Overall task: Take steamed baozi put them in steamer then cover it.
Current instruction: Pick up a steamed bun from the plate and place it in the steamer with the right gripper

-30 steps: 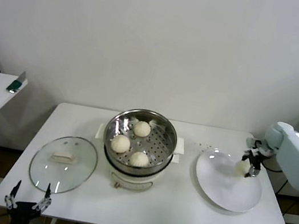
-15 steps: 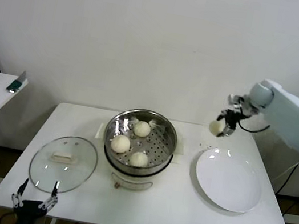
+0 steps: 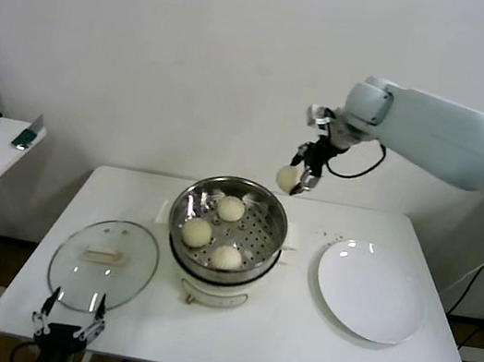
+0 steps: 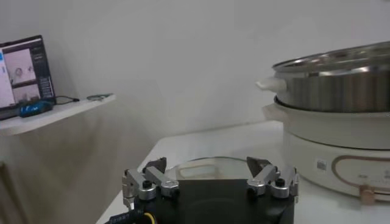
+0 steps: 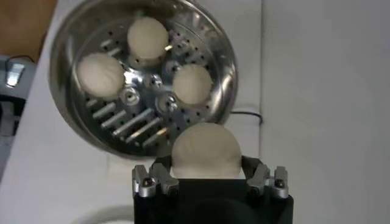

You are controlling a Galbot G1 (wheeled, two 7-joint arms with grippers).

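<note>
One baozi (image 3: 287, 178) hangs clamped in the right gripper (image 3: 300, 176), high above the far right rim of the steamer (image 3: 227, 225), the arm reaching in from the right, wrist pointing down. Three baozi lie in the steamer. The left gripper (image 3: 65, 331) waits with jaws apart at the table's near edge, by the cover (image 3: 103, 263).

The steamer (image 3: 227, 227) stands open at the top, nothing over it but the right gripper (image 3: 303, 175) clamping a bun (image 3: 287, 179) above its far right rim; three buns (image 3: 213, 231) fill the far, left and near floor, leaving the right side bare. The lid (image 3: 104, 264) lies flat on the table (image 3: 291, 330) left of the steamer, the wide-open left gripper (image 3: 67, 324) just off its near edge. The plate (image 3: 371, 292) lies bare to the right
</note>
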